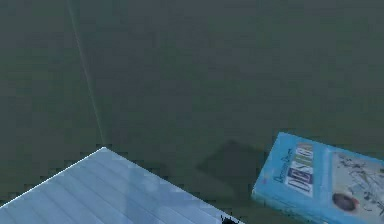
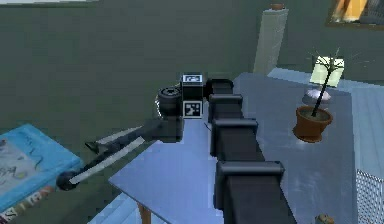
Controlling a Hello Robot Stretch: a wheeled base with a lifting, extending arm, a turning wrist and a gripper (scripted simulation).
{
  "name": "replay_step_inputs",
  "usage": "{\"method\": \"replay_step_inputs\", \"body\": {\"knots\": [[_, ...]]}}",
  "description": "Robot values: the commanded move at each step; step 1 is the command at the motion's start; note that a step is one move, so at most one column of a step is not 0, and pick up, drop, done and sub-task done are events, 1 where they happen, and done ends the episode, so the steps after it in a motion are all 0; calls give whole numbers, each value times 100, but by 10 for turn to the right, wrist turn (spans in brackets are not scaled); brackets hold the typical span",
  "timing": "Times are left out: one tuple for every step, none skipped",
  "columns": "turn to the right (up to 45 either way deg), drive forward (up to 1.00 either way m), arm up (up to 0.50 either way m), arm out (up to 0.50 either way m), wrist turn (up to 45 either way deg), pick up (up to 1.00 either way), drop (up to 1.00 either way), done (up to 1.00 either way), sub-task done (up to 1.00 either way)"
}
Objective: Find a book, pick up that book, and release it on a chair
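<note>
A light blue book [image 1: 322,178] with a picture on its cover hangs in front of the dark green wall at the forward view's lower right, clear of the table. The same book [image 2: 25,165] sits at the arm side view's lower left. The dark arm bar rises from the bottom edge to two white marker squares [image 2: 192,95]. Left of them, my gripper [image 2: 75,166] stretches its two thin fingers [image 2: 110,160] down to the book's near edge. The gripper holds the book off the surfaces.
A pale blue tabletop [image 2: 170,178] lies under the arm, and the slatted floor [image 1: 100,190] shows at the forward view's lower left. A potted plant [image 2: 312,120] stands on the table's far right. A pale column [image 2: 270,40] rises behind it. The dark wall is close ahead.
</note>
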Motion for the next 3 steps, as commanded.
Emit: {"method": "replay_step_inputs", "body": {"knots": [[0, 0, 0, 0, -420, 0, 0, 0, 0], [0, 0, 0, -20, 0, 0, 0, 0, 0], [-450, 0, 0, 0, 0, 0, 0, 0, 0]]}}
